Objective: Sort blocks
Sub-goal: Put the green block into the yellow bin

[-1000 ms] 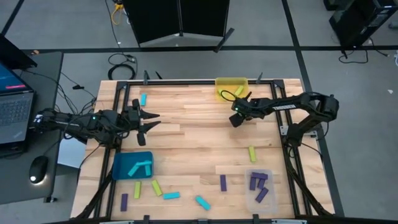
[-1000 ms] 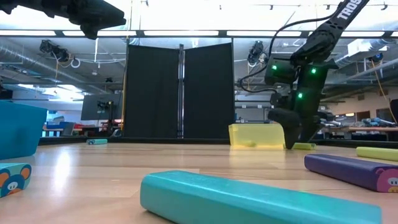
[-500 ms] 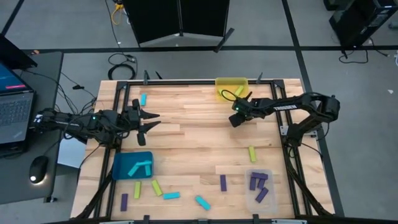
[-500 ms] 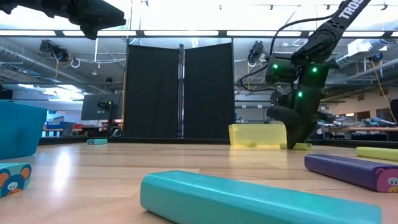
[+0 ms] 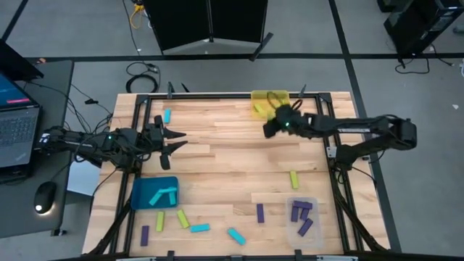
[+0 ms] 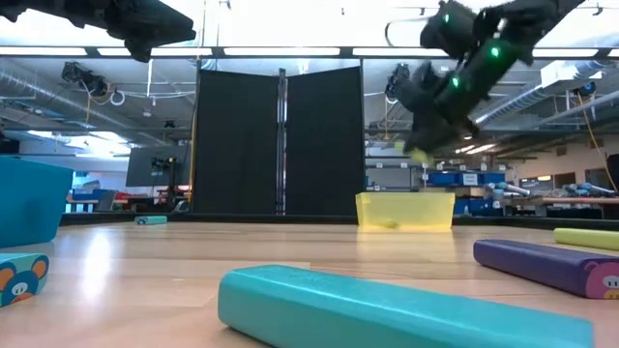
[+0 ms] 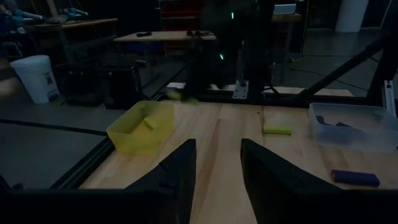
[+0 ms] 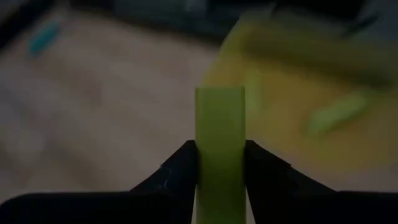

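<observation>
My right gripper hangs in the air beside the yellow bin at the table's far edge, shut on a yellow-green block. In the low view the right gripper is high above the yellow bin. My left gripper is open and held above the table's left part, past the teal bin, which holds cyan blocks. Loose cyan, purple and yellow-green blocks lie flat along the near edge. The clear bin holds purple blocks. My right gripper pinches the yellow-green block between its two fingers, one on each long side. The block's free end sticks out beyond the fingertips. It is lifted clear of the table, above and beside the yellow bin.
A lone cyan block lies by the far left corner, and a yellow-green block on the right part. In the low view a cyan block and a purple block lie close up. The table's middle is bare wood.
My right gripper has risen from the table with the yellow-green block and moved toward the yellow bin at the far edge. The block is now lifted clear. My left arm has kept still.
</observation>
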